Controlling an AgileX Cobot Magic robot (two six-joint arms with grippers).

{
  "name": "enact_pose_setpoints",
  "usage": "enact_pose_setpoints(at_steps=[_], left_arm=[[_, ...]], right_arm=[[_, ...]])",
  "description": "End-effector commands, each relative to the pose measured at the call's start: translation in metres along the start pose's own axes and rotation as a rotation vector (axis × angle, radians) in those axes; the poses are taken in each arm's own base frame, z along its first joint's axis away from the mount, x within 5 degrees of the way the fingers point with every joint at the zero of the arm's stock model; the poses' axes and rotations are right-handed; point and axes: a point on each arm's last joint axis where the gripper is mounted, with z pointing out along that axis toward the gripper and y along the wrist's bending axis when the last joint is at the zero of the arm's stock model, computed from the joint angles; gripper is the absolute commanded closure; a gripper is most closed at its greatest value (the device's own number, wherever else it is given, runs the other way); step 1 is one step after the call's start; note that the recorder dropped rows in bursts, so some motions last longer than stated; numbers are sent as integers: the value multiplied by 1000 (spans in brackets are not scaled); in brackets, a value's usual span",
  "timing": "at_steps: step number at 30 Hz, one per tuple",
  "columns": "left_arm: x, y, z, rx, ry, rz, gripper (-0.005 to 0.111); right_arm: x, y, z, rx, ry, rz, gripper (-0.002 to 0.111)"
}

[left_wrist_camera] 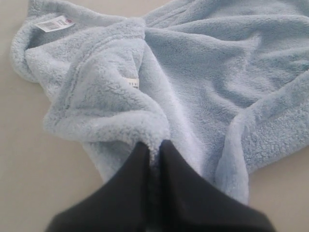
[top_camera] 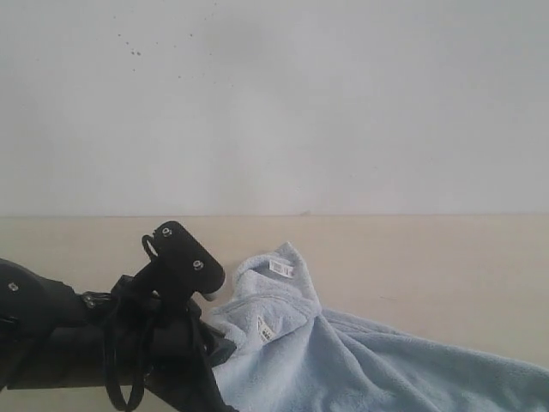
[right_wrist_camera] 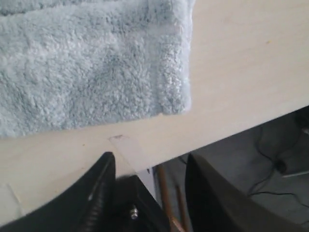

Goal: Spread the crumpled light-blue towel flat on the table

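- At the tips of the left claw [left_wrist_camera: 153,149], a thick fold of the towel [left_wrist_camera: 207,82] is pinched. The two black fingers are closed tight on it.
- Just beyond that claw the towel lies on the table [left_wrist_camera: 24,169]. It is bunched and doubled over itself, with a rolled hem and two white tags [left_wrist_camera: 54,22] showing.
- Ahead of the right claw [right_wrist_camera: 149,166], one corner of the towel lies flat near the table's edge. This claw is partly open and holds nothing, hovering over bare tabletop.
- By the look of it, the spreading is partly done: the end by the right claw is smooth, while the end at the left claw is crumpled and needs drawing out.
- The cloth is pale blue, thick, fluffy and limp.
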Motion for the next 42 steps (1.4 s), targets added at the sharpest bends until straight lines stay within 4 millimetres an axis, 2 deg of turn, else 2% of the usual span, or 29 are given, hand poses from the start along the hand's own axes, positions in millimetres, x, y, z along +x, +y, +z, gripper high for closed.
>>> enact_pose_setpoints(at_steps=[1, 7, 14, 18, 21, 28, 33, 37, 42], left_arm=[[-1, -1, -3, 13, -7, -10, 103], [1, -6, -3, 56, -1, -5, 103], [2, -4, -3, 32, 2, 8, 103], [2, -3, -3, 27, 1, 7, 103], [1, -3, -3, 24, -3, 7, 103], [0, -4, -3, 35, -3, 7, 103], [0, -4, -3, 37, -3, 0, 103], [0, -4, -3, 37, -3, 0, 103], [0, -4, -3, 39, -3, 0, 103]], right_arm=[[-11, -11, 5, -60, -70, 89, 64], [-34, -8, 24, -65, -101, 100, 64], [-59, -3, 56, -76, -94, 86, 64], [-70, -1, 62, -85, -162, 90, 64], [-74, -3, 62, -67, -212, 104, 64], [-74, -14, 60, 49, -202, 174, 64], [-80, -14, 58, 41, -271, 183, 64], [-91, -15, 46, 20, -358, 207, 64], [-94, -18, 30, 20, -414, 214, 64]])
